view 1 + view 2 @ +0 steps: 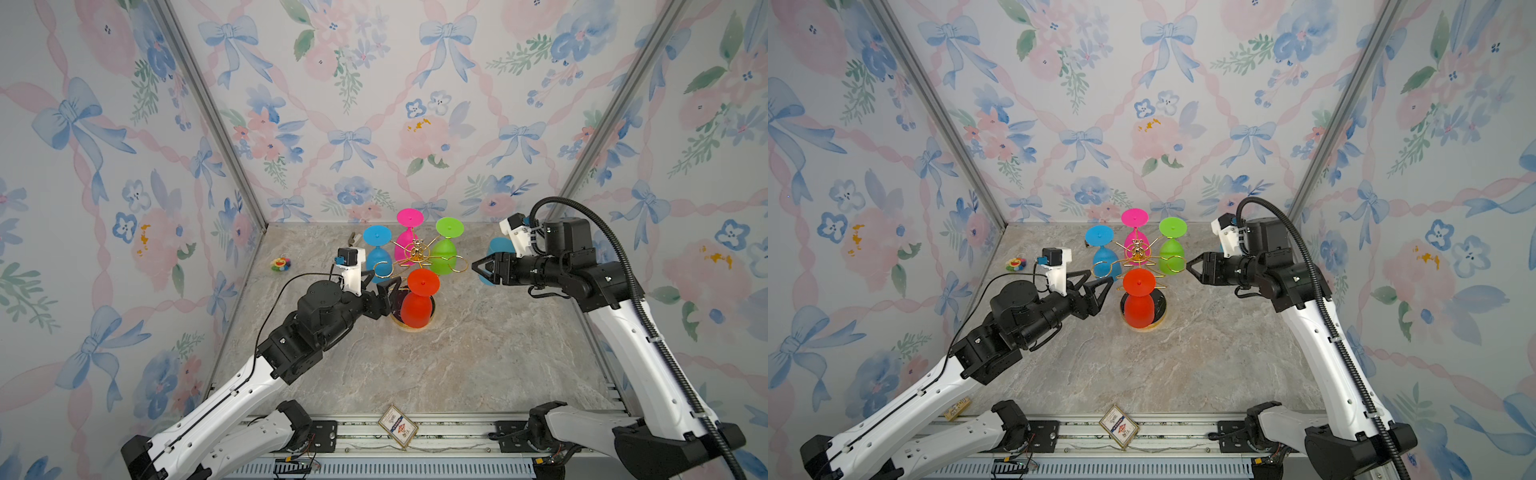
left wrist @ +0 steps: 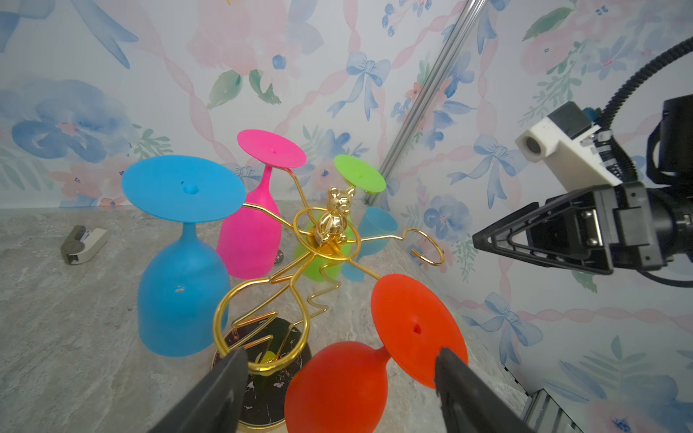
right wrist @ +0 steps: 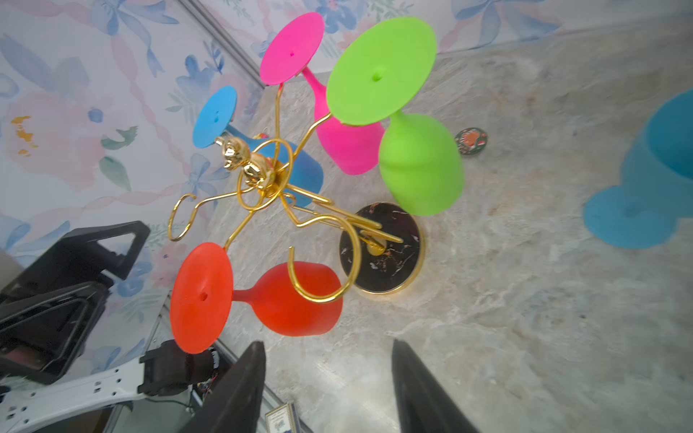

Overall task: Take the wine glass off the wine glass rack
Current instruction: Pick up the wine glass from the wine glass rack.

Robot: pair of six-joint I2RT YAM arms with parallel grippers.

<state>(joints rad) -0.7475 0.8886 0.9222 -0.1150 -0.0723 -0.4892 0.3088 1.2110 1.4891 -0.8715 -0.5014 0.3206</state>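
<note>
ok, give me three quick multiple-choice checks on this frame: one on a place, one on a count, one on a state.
1. Where is the loose glass, the one off the rack?
A) on the table by the right gripper
B) against the back wall
C) on the front rail

2. How many glasses hang on the rack?
A) three
B) four
C) five

3. Next to the red glass, the left gripper is:
A) shut on it
B) open and empty
C) shut on a wire arm

1 A: in a top view it stands upright on the table just behind that gripper.
2 B: a blue glass, a pink glass, a green glass and the red glass hang foot up.
3 B: the left wrist view shows its fingers apart with nothing pinched.
</note>
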